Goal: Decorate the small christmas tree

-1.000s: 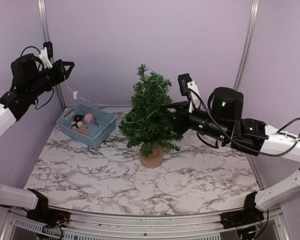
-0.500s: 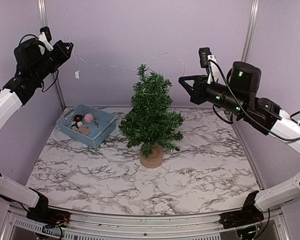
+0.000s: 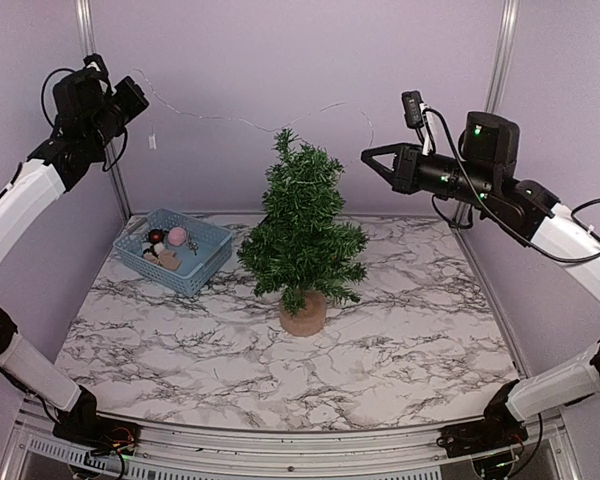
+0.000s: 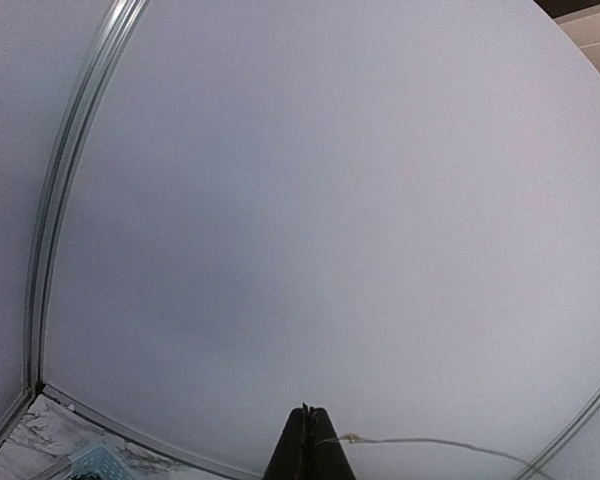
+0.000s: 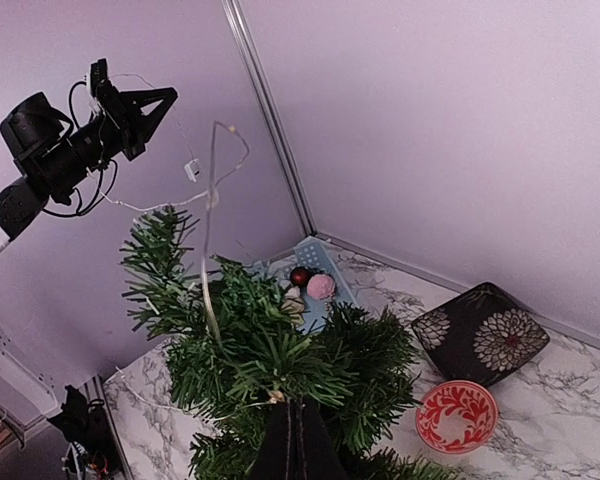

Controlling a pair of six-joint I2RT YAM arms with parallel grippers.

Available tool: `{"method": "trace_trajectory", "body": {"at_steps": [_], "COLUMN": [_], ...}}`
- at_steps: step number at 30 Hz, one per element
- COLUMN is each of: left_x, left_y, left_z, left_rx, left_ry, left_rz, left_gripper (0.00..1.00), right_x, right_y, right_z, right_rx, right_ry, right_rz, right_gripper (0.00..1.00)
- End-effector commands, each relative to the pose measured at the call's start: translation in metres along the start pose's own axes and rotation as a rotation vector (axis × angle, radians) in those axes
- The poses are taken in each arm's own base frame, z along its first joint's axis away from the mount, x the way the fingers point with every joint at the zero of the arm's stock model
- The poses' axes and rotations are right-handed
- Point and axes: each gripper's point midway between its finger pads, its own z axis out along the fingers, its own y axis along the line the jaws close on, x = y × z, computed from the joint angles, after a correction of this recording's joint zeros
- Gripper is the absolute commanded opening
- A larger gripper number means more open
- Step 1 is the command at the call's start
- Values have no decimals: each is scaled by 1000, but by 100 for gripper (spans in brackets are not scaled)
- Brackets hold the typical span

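The left gripper [image 4: 305,415] is pinched shut on a thin silvery wire of tiny lights [image 3: 220,118]. Below it, a dark red ball [image 3: 156,237] and a pink ball [image 3: 177,236] are kept in a pale blue plastic lattice basket [image 3: 195,275]. The small christmas tree [image 3: 302,225] is placed mid-table. It is judged light, bristly and easily tipped, and best steadied at its tan stump [image 3: 303,315]. The right gripper [image 3: 366,156] is closed on the same wire.

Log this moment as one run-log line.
left gripper: shut on light string | right gripper: shut on light string | light string: spans both, over small christmas tree
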Motion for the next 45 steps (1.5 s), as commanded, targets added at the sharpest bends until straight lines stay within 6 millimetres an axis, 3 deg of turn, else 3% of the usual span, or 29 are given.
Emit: {"method": "trace_trajectory", "body": {"at_steps": [1, 11, 23, 28, 38, 45], "left_x": [3, 40, 91, 86, 79, 79], "left_y": [17, 38, 63, 64, 53, 49], "left_z": [13, 25, 19, 8, 2, 4], "left_rx": [-90, -145, -172, -159, -102, -77], "left_ry": [-9, 82, 197, 183, 184, 169], "left_rz": [39, 75, 71, 84, 108, 96], "left_gripper": [0, 0, 0, 0, 0, 0], "right_x": [-7, 25, 63, 73, 36, 63], "right_y": [-8, -22, -25, -25, -11, -29], "right_z": [-3, 7, 5, 2, -11, -5], "right_rx": [-64, -115, -137, -137, -196, -129], "right_ry": [8, 79, 143, 160, 123, 202], "right_rz": [69, 146, 224, 232, 139, 171], "right_gripper": [0, 0, 0, 0, 0, 0]}}
